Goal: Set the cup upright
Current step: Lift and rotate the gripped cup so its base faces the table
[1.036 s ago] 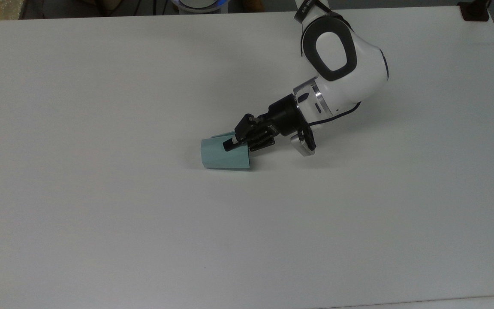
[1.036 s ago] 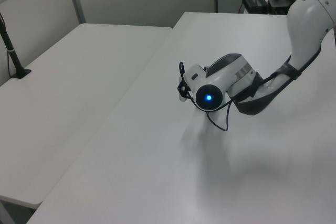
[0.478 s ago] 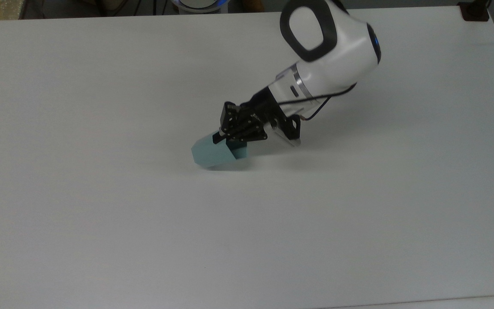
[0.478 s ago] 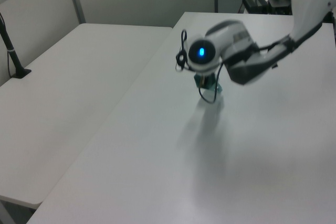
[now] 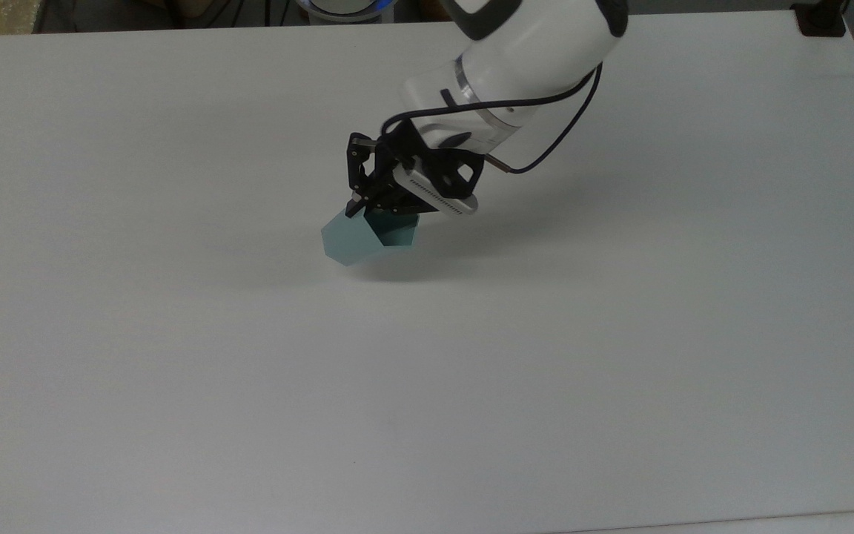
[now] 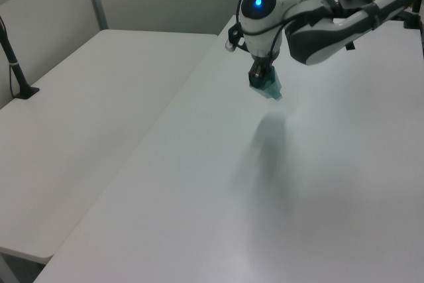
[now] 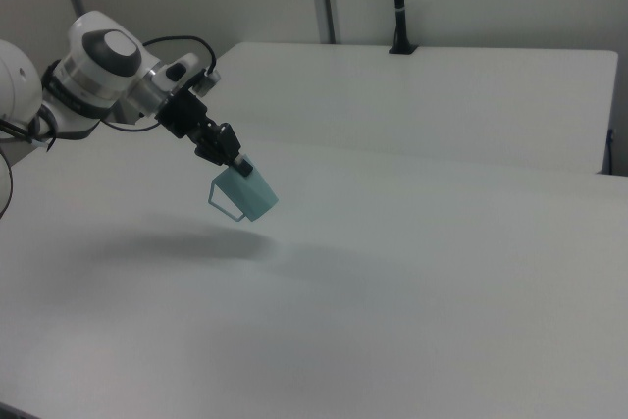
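The pale teal cup (image 5: 353,239) hangs tilted in the air above the white table (image 5: 175,371), casting a shadow below it. Its darker inside (image 5: 396,228) faces up and toward the top view's right. My gripper (image 5: 369,208) is shut on the cup's rim from above. In the right view the cup (image 7: 251,193) slants down from the gripper (image 7: 234,161), its angular handle (image 7: 224,201) on the lower left side. In the left view the cup (image 6: 269,87) hangs under the gripper (image 6: 260,75).
A second white table (image 6: 86,97) adjoins on the left view's left, with a black post (image 6: 16,67) clamped to it. The same black post (image 7: 397,2) stands at the far edge in the right view. A dark object (image 5: 820,18) sits at the top view's top-right corner.
The cup lay on its side on the table with the gripper at its rim. The arm has since swung up and turned, lifting the cup off the surface and tilting its opening upward.
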Controlling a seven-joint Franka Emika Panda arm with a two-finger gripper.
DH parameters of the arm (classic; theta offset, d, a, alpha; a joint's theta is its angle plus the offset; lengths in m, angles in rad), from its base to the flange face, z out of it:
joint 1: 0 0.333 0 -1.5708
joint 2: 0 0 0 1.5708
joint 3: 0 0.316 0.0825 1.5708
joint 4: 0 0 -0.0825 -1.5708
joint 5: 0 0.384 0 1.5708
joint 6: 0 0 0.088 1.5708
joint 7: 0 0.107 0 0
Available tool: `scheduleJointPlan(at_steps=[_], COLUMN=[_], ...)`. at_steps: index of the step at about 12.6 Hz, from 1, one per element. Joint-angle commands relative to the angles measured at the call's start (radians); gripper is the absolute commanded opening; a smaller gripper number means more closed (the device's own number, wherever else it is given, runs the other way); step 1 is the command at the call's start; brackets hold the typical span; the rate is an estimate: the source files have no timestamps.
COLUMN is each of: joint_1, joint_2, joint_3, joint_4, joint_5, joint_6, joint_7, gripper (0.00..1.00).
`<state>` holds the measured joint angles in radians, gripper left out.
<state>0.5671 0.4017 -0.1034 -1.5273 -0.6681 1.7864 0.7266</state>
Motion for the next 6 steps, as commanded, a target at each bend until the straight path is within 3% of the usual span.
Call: scheduleJointPlan(at_steps=[1,5,6], joint_1=[-0.082,-0.203,-0.229], joint_2=[-0.163,-0.374,-0.432], joint_3=[0.002,-0.004,-0.036], joint_4=[-0.135,-0.376,-0.463], joint_5=[0.202,0.508,0.577], joint_6=[0.118,0.267,0.324], joint_7=[-0.071,-0.289,-0.349], gripper=[0.00,0.00,0.00])
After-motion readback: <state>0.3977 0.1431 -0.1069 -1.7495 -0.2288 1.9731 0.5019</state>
